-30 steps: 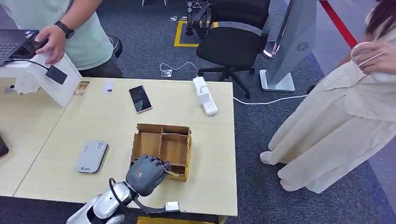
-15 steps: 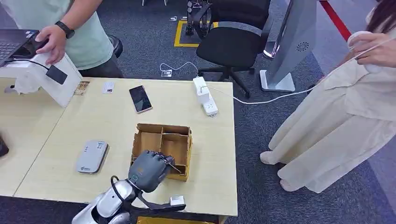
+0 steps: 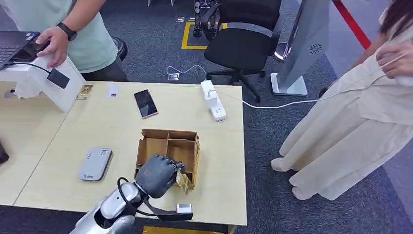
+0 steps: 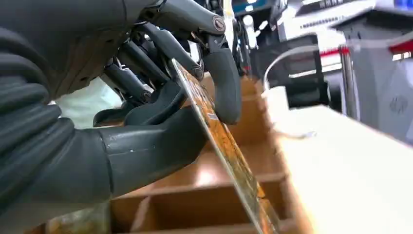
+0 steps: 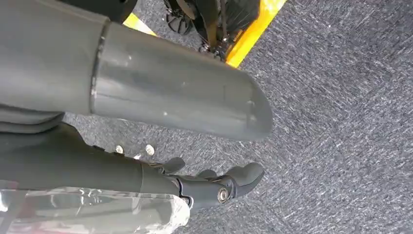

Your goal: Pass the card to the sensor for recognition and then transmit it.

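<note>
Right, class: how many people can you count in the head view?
2. One in a pale green shirt stands behind the table's far left corner; one in cream clothing stands right of the table. Others may be out of frame.

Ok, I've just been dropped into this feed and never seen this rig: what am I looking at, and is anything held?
It's a humanoid robot with many-fingered hands. The head view looks down on a pale wooden table. The grey left hand pinches an orange patterned card over the brown divided cardboard box; the left wrist view shows that up close. Nearby lie a grey flat reader, a black phone and a white power strip. The right wrist view shows the right hand hanging over carpet, holding nothing.
</note>
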Robot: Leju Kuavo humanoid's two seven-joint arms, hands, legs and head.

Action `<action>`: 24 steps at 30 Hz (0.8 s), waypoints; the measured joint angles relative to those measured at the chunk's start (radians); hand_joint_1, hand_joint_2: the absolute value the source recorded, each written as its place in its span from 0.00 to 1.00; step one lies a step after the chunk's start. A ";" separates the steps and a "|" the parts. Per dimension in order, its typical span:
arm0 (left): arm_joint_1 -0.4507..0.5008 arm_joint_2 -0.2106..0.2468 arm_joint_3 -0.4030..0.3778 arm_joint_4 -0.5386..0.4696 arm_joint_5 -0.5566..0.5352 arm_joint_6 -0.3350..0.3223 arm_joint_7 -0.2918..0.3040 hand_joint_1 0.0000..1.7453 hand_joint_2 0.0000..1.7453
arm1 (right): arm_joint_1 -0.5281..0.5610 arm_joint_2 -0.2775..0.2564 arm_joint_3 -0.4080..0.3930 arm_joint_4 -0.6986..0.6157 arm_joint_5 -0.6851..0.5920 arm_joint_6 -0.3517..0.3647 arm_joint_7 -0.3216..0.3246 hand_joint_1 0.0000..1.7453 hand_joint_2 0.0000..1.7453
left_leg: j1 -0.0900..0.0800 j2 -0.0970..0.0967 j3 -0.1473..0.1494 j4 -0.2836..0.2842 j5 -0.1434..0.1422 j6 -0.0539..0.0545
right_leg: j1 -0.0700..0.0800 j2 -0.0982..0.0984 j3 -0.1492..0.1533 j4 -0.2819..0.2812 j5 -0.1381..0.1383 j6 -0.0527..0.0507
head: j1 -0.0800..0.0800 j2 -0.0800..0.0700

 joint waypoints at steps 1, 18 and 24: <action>0.000 0.020 0.000 -0.002 0.006 -0.006 -0.008 1.00 1.00 | 0.000 0.000 0.000 0.000 0.000 0.000 -0.002 0.00 0.00 | 0.000 0.000 0.000 0.000 0.000 0.000 | 0.000 0.000 0.000 0.000 0.000 0.000 | 0.000 0.000; 0.071 0.347 0.028 -0.133 0.168 -0.076 -0.122 1.00 1.00 | 0.000 -0.001 0.000 0.000 -0.003 -0.001 -0.022 0.00 0.00 | 0.000 0.000 0.000 0.000 0.000 0.000 | 0.000 0.000 0.000 0.001 0.000 0.000 | 0.000 0.000; 0.078 0.372 0.033 -0.150 0.169 -0.080 -0.122 1.00 1.00 | 0.000 -0.002 0.000 0.001 -0.002 -0.001 -0.022 0.00 0.00 | 0.000 0.000 0.000 0.000 0.000 0.000 | 0.000 0.000 0.000 0.001 0.000 0.000 | 0.000 0.000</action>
